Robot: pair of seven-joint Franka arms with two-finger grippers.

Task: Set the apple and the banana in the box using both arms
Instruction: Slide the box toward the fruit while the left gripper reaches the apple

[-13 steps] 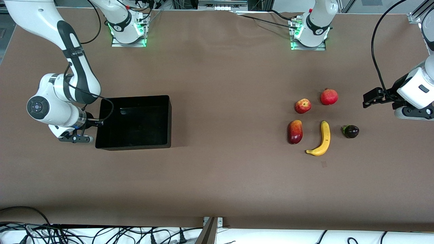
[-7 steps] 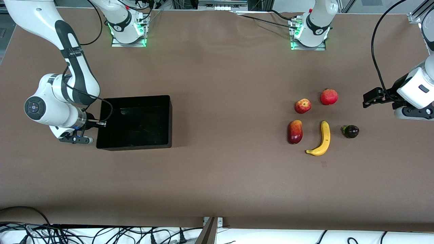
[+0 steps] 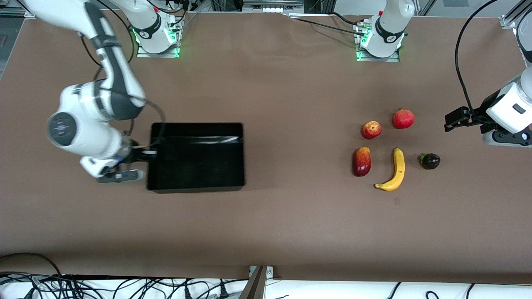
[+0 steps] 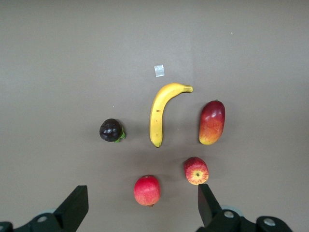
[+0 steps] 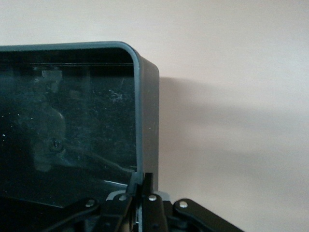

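Note:
The black box [image 3: 195,166] hangs in the air toward the right arm's end of the table and is empty. My right gripper [image 3: 145,154] is shut on the box's end wall; in the right wrist view its fingers [image 5: 142,186] pinch the rim of the box [image 5: 147,111]. The apple [image 3: 371,130] and the banana [image 3: 395,169] lie on the table toward the left arm's end. My left gripper [image 3: 451,120] is open and empty, up in the air beside the fruits. The left wrist view shows the apple [image 4: 196,170] and banana [image 4: 161,113] past the open left gripper [image 4: 141,208].
A round red crowned fruit [image 3: 403,118] lies beside the apple. A red-yellow oval fruit [image 3: 361,161] and a small dark purple fruit [image 3: 430,161] lie on either side of the banana. A small tape mark [image 4: 159,70] is near the banana's tip.
My right gripper has lifted the box off the table and carried it toward the left arm's end. The left arm and the fruits have not moved.

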